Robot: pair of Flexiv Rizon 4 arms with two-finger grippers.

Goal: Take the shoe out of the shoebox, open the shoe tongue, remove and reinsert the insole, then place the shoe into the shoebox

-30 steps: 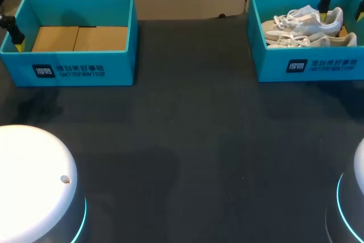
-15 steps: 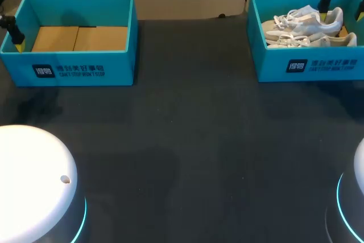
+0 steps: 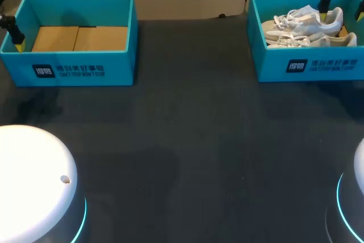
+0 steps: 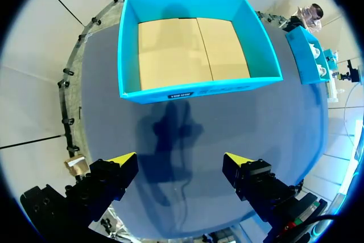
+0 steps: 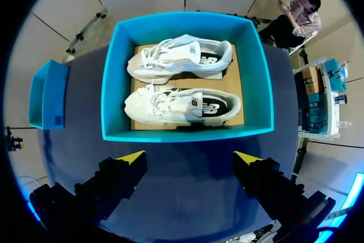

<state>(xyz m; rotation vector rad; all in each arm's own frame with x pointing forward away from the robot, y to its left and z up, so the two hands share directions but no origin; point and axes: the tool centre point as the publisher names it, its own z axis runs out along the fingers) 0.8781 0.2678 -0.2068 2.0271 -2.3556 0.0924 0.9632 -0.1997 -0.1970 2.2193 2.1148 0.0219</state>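
The dark bench (image 3: 187, 112) spreads out below me, with a teal box near each far corner. On my right stands the shoebox (image 3: 318, 64), open at the top. On my left is the second box (image 3: 74, 69), the same teal, with its brown cardboard floor showing.

The two white shoes (image 5: 182, 58) sit upright in the shoebox. They are side by side on the cardboard floor, toes pointing the same way, and their laces look loose.

My right hand (image 5: 190, 157) hangs above the bench just outside one wall of the shoebox. Its yellow-tipped fingers are spread wide and apart from the box and the shoes ahead of them. My left hand (image 4: 181, 159) hangs the same way short of the second box, fingers spread wide over the dark bench.
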